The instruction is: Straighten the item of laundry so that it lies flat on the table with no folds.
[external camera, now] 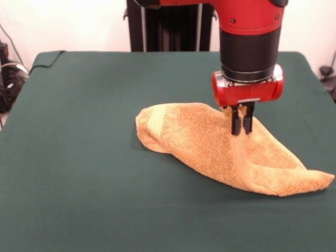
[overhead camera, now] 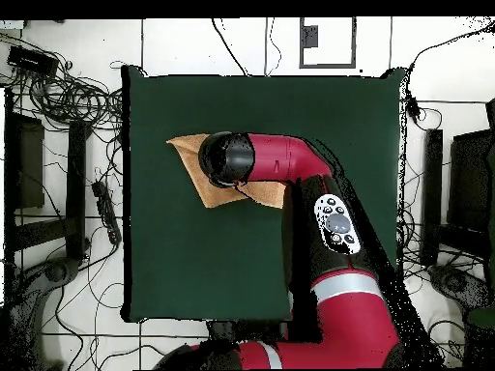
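soft, even indoor light — faint shadows, slight blur

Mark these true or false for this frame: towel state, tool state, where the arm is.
1. The orange-tan terry towel lies fully flat with no folds. False: it is bunched and rises to a peak at the tool.
2. The red and black tool is shut on the towel's raised part. True.
3. The towel rests on the dark green cloth table. True.
4. The towel hangs over the table's edge. False: it sits well inside the surface in both views.
5. In the overhead view the arm hides part of the towel. True.
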Robot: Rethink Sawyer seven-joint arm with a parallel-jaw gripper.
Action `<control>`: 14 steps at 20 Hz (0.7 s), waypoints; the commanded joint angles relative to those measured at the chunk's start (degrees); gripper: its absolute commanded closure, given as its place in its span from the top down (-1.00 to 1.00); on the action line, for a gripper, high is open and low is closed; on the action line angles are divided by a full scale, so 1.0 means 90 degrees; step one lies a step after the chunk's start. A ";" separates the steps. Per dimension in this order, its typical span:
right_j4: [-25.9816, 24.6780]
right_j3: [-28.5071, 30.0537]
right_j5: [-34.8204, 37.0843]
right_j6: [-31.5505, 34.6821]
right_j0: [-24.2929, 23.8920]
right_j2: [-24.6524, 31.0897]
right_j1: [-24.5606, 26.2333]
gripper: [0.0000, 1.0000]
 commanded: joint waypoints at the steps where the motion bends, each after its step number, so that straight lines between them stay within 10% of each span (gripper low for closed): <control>1: -0.0247 -0.0172 0.0705 -0.0760 0.0128 0.0788 0.0046 -1.00; 3: -0.0424 -0.0290 0.0824 -0.0983 0.0187 0.0743 0.0039 -1.00; 4: -0.0858 -0.0805 0.1801 -0.2947 -0.0192 0.1372 0.0361 -1.00; 14: -0.1425 -0.2540 0.2625 -0.3228 -0.0194 0.1650 0.1019 -1.00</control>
